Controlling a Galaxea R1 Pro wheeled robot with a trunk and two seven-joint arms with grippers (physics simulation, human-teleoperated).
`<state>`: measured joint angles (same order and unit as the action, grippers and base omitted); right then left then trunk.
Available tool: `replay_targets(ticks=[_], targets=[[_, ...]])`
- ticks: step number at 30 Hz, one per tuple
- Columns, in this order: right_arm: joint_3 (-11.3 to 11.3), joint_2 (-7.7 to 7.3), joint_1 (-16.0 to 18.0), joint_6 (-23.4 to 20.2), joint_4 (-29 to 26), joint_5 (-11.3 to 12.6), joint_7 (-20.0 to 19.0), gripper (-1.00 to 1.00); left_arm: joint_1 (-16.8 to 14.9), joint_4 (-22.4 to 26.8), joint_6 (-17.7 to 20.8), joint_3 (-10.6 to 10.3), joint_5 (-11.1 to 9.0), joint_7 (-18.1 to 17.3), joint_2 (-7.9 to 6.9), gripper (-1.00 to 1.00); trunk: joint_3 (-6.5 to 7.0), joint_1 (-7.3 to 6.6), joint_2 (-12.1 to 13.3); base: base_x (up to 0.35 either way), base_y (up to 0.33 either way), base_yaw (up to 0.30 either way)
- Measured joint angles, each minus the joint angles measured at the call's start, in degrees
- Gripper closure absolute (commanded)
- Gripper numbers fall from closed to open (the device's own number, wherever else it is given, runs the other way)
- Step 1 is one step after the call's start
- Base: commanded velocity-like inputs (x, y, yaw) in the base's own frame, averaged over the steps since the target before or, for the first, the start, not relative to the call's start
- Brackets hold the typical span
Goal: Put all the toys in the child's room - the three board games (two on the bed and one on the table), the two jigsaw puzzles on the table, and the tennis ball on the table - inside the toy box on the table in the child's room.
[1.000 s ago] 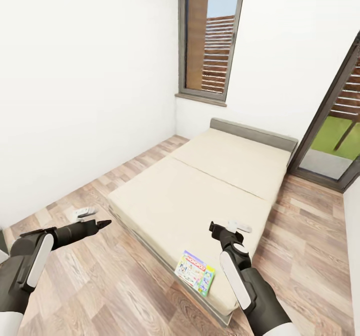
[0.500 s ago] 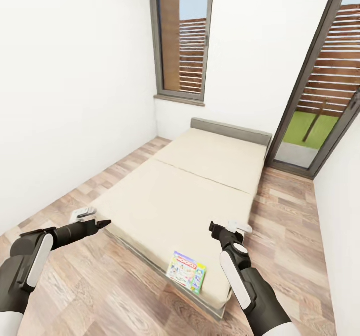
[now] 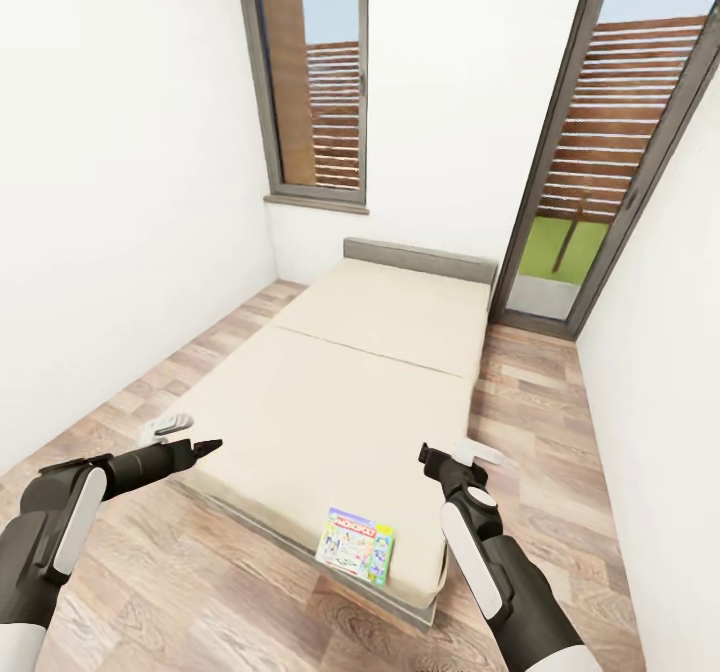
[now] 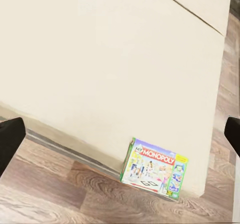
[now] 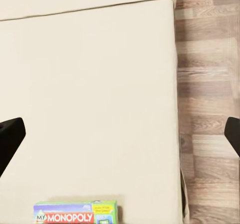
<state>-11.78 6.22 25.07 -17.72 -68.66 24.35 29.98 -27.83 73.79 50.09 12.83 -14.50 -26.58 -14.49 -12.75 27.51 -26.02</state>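
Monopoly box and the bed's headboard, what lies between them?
In the head view, only bare beige mattress with one seam lies between the Monopoly box and the headboard.

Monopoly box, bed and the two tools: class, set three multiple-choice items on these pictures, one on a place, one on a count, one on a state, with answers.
1. Where does the Monopoly box lie?
A. at the near end of the bed
B. beside the headboard
C. on the floor

2. How many game boxes show on the bed?
A. three
B. one
C. none

3. How are the left tool and the right tool?
A. both clamp a box
B. one holds a ball
C. both open and empty

Answers: 1 A, it lies at the mattress's near edge; 2 B, a single box shows; 3 C, fingers spread, nothing between.
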Motion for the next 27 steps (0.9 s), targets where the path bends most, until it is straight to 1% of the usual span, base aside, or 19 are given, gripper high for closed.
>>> replay_targets(ticks=[8,16,23,27], targets=[[0.0,0.05,0.0,0.1,0.1,0.0,0.0,-1.0,0.0,0.0,-0.1,0.0,0.0,0.0,0.0,-1.0,0.22,0.0,0.0,0.0,0.059,-0.279],[0.0,0.05,0.0,0.0,0.1,0.0,0.0,-1.0,0.0,0.0,-0.1,-0.1,0.0,0.0,0.02,-1.0,0.46,0.0,0.0,0.0,0.175,-0.279],[0.0,0.06,0.0,0.1,0.2,0.0,-0.1,-1.0,0.0,0.0,-0.1,-0.1,0.0,0.1,0.0,-1.0,0.68,0.0,0.0,0.0,0.05,-0.279],[0.0,0.08,0.0,0.1,0.2,0.0,-0.1,-1.0,0.0,0.0,0.0,0.0,0.0,0.0,0.0,-1.0,0.81,0.0,0.0,0.0,0.141,-0.279]])
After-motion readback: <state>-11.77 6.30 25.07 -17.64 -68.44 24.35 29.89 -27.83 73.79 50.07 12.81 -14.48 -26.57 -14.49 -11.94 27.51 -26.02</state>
